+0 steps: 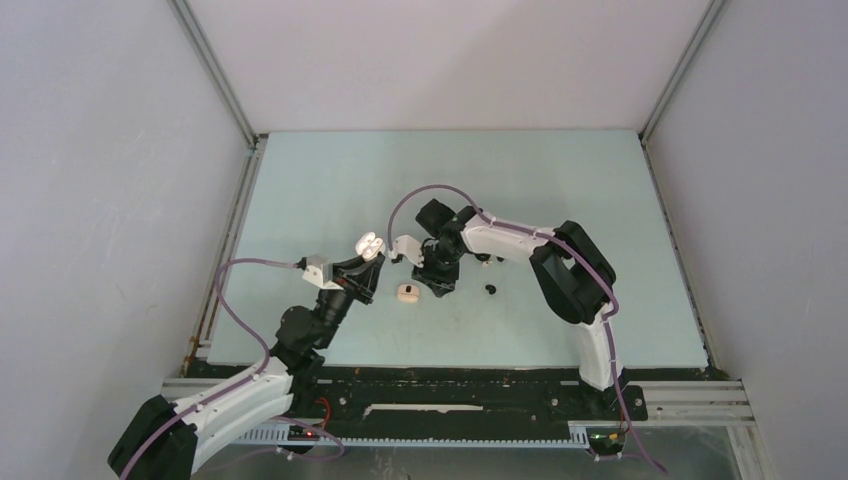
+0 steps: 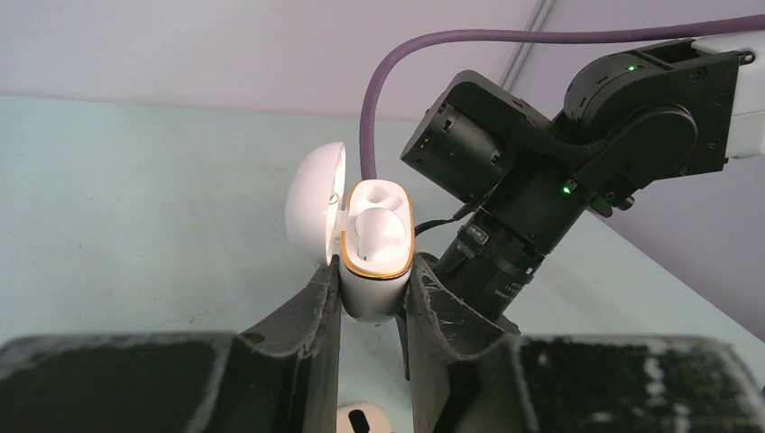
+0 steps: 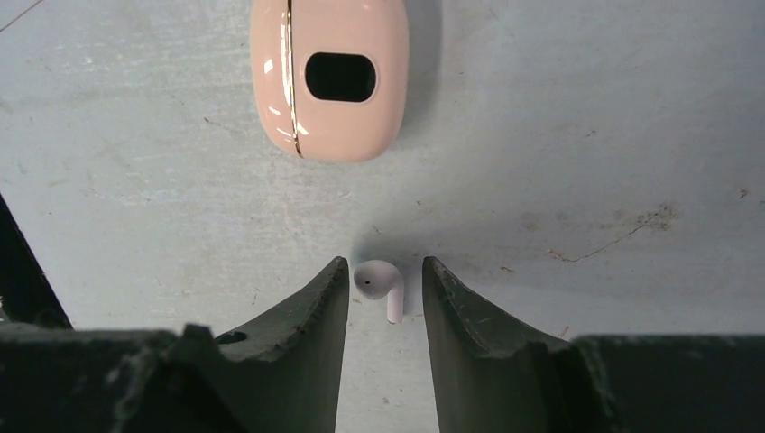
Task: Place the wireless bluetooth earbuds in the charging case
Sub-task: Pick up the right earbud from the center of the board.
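The left claw [image 2: 374,271] is clamped on a white charging case [image 2: 377,236] (lid hinged open), held off the table [image 3: 586,135]. The right claw [image 3: 386,263], partly open, straddles without touching a white earbud [image 3: 379,281] that lies on the table near a pink case [image 3: 329,77].

The charging case [image 2: 370,302], glossy white with a gold rim, stands upright, pinched at its lower body between the fingers of the left gripper [image 2: 374,271]; its lid is swung open past the left fingertip and its moulded white wells face up. A white earbud [image 3: 379,281] with a short stem lies flat on the table [image 3: 586,135] between the parted fingers of the right gripper [image 3: 386,263], just inside their tips and touching neither. A tiny black earbud [image 1: 490,289] lies near that gripper's right side.
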